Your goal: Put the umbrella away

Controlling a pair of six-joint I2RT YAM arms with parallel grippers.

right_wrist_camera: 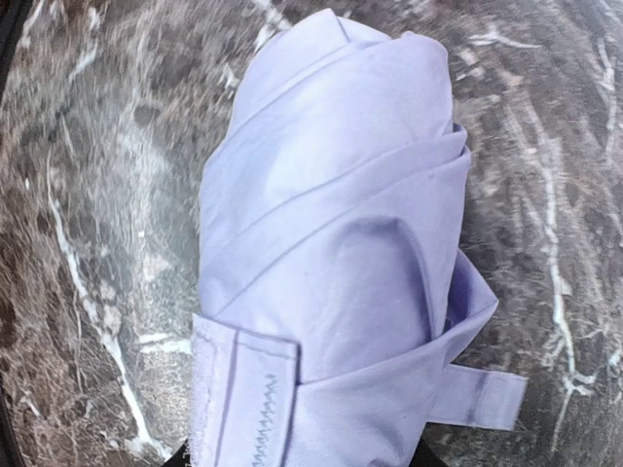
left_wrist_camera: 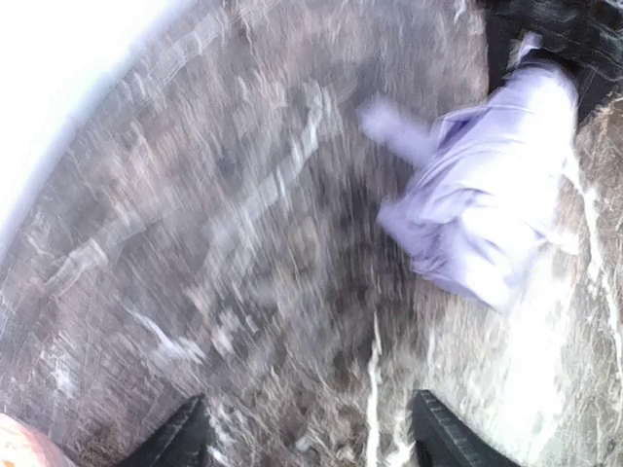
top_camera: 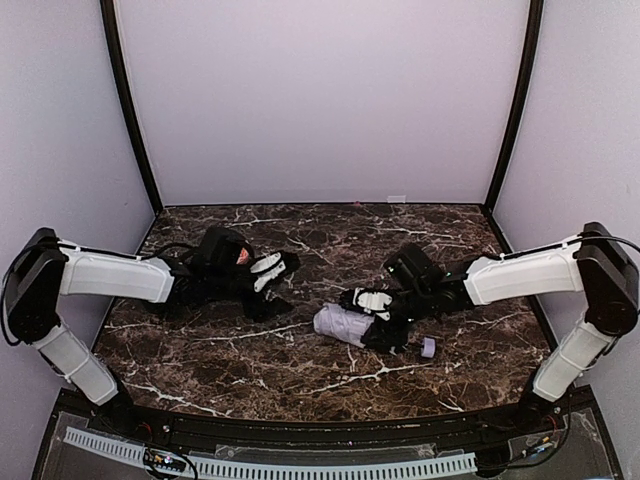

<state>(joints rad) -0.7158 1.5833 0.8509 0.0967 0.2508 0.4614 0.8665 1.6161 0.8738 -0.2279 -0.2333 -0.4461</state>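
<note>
Umbrella (top_camera: 343, 324) first: it lies folded on the marble table (top_camera: 300, 385), a little right of centre and towards my near edge. Its long axis runs roughly left to right. The bunched fabric end points at the left arm, and the small handle (top_camera: 428, 347) pokes out on the far side of the right gripper (top_camera: 383, 318). That makes the right arm plainly the nearer one; it sits right on the bundle, across the long axis. From the right wrist camera the fabric fills the frame, running down between the fingers, whose tips barely show at the bottom edge. I read that as a narrow grip closed on the umbrella near its handle end. In the same view a strap (right_wrist_camera: 482, 397) sticks out sideways from the roll, and I judge it is not fastened. The left gripper (top_camera: 272, 285) is well apart from the bundle, off to its left and slightly farther back. Its wrist picture is blurred, but both fingertips (left_wrist_camera: 443, 443) show wide apart with only bare marble between them. It holds and touches nothing. From there the umbrella lies ahead and to the right, fabric end first. Any move by the left arm would have to reach rightward along that axis to meet it.
</note>
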